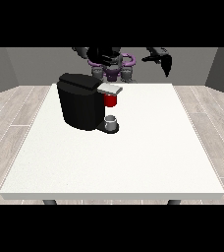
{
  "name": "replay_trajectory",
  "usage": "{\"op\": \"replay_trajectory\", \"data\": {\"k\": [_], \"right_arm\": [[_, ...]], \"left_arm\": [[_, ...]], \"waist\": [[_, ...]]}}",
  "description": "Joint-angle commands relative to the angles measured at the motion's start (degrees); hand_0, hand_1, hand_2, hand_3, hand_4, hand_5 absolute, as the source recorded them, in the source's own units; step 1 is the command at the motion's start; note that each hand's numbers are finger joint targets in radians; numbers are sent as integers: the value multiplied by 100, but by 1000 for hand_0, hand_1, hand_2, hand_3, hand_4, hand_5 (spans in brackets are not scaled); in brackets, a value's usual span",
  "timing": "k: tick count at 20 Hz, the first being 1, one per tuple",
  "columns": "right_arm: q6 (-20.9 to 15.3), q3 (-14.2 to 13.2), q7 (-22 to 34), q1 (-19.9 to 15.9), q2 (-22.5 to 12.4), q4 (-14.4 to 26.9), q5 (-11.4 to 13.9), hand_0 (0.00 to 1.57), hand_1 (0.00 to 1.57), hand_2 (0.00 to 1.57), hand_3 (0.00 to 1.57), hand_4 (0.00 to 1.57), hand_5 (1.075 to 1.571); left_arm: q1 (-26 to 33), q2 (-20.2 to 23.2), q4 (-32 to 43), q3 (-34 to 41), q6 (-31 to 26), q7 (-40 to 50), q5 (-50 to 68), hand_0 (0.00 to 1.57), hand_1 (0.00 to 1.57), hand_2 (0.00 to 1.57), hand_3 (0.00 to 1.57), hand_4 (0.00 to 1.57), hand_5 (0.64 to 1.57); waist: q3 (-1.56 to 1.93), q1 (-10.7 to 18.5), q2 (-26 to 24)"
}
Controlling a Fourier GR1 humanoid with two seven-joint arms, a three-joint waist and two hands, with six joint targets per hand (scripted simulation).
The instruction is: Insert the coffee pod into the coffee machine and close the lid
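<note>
One small grey cup sits upright at the black coffee machine's (79, 101) base; hands' finger states unclear.

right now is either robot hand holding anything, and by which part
Nothing plainly held. The robot hand at the view's right hangs in the air behind the table with nothing in it; the one at the view's left is too dark to tell.
</note>
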Motion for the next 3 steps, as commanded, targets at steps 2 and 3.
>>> {"op": "replay_trajectory", "data": {"k": [2, 3], "right_arm": [[-257, 413, -462, 1115, 108, -353, -460, 0, 0, 0, 0, 251, 1571], [-88, 315, -613, 1464, 109, -396, -447, 0, 0, 0, 0, 157, 1571]], "left_arm": [[219, -169, -10, -40, 173, -225, -43, 0, 0, 0, 0, 192, 1571], [314, 198, 100, 257, -209, -323, 232, 0, 0, 0, 0, 192, 1571]], "waist": [[1, -236, -267], [0, -465, -297]]}}
